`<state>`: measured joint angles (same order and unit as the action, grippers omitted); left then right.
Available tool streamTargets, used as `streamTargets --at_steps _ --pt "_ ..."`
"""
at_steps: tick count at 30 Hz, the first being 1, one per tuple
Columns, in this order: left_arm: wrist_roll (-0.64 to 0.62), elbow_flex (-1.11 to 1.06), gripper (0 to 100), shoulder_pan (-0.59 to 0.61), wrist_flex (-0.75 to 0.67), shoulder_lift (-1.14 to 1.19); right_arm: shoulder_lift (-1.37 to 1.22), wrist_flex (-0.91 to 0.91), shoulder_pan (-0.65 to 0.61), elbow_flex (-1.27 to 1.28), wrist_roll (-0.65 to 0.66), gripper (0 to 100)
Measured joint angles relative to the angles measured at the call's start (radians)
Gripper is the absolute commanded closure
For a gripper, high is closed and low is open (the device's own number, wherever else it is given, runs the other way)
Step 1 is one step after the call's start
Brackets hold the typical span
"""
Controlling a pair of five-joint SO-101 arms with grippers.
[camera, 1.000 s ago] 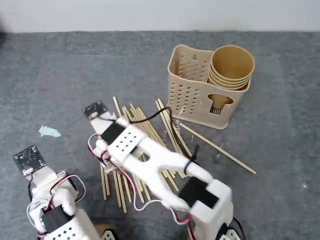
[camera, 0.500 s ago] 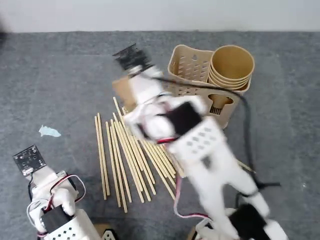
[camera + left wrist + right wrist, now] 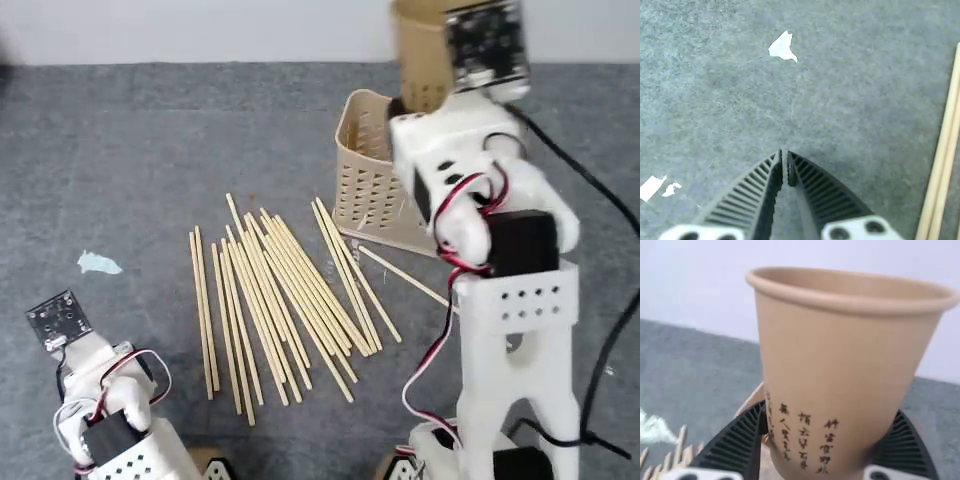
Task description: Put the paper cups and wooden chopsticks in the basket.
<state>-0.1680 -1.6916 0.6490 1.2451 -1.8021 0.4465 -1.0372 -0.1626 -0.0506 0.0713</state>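
Tan paper cup [image 3: 840, 365] grasped upright by right jaws, held high near beige perforated plastic basket [image 3: 365, 170]. Risk: if released off-centre, rim is struck and cup is tipped out. Wooden chopsticks [image 3: 280, 300] spread on grey counter [image 3: 120, 150]. Left jaws clenched, empty.

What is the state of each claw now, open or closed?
Left claw: closed, holding nothing.
Right claw: closed on a paper cup, held upright.

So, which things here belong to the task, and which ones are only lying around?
For the task: paper cup, held in the right gripper; wooden chopsticks, loose beside the basket.
Just lying about: torn paper scraps.
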Motion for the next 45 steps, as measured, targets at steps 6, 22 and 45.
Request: streamTargets --at_steps 6,22,45 --pt "0.0 0.0 98 0.0 0.0 0.0 0.0 0.29 0.078 0.262 0.055 76.8" --pt "0.0 0.0 98 0.0 0.0 0.0 -0.002 0.7 0.115 0.62 0.064 76.4" --pt "0.0 0.0 98 0.0 0.0 0.0 0.13 0.594 0.104 0.628 0.028 56.7"
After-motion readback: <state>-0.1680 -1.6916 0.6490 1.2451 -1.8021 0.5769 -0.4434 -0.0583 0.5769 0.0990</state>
